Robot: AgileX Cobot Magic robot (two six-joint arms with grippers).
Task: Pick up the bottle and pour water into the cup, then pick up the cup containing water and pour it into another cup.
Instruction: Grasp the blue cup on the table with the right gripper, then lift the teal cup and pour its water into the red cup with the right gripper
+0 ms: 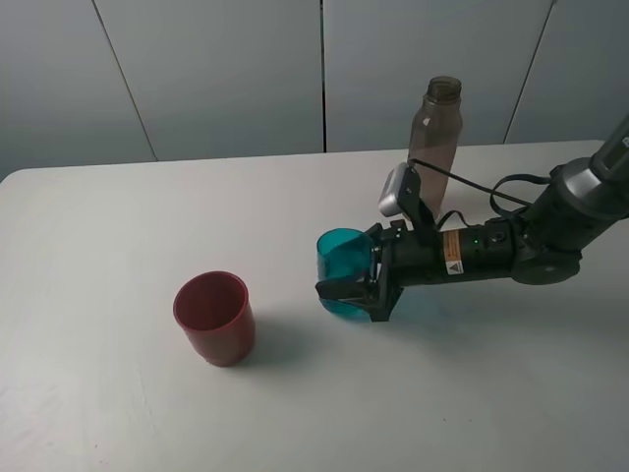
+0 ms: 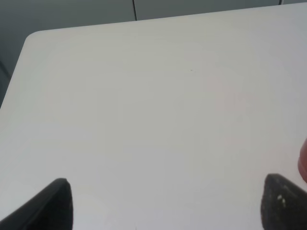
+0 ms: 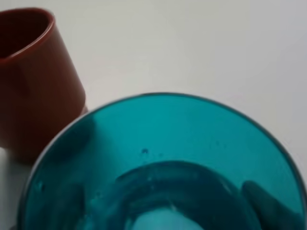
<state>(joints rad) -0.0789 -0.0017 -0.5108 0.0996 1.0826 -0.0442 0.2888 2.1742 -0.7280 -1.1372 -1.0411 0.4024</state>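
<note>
The translucent teal cup (image 1: 341,254) stands at mid-table, and my right gripper (image 1: 352,288) is shut on its sides from the right. In the right wrist view the cup (image 3: 158,143) fills the picture, with dark fingers (image 3: 268,203) showing through its wall and a few droplets inside. The dark red cup (image 1: 214,317) stands upright to the left, apart from the teal one, and shows again (image 3: 33,81) beyond its rim. The smoky bottle (image 1: 437,133) stands uncapped at the back, behind the right arm. My left gripper (image 2: 165,206) is open over bare table.
The white table (image 1: 118,226) ends at a grey panelled wall behind. A black cable (image 1: 472,182) loops from the right arm beside the bottle. A sliver of the red cup (image 2: 303,158) shows at the edge of the left wrist view.
</note>
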